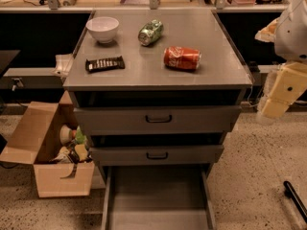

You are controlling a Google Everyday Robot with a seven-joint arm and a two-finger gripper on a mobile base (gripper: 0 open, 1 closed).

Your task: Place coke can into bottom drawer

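The red coke can lies on its side on the grey cabinet top, right of centre and near the front edge. The bottom drawer is pulled out towards me at the foot of the cabinet, and its flat grey floor is bare. My gripper, cream-coloured, hangs at the right edge of the view beside the cabinet's right front corner. It sits above the level of the top, well apart from the can, and holds nothing.
A green soda can on its side, a white bowl and a dark chocolate bar share the cabinet top. The two upper drawers have black handles. An open cardboard box of items stands on the floor at left.
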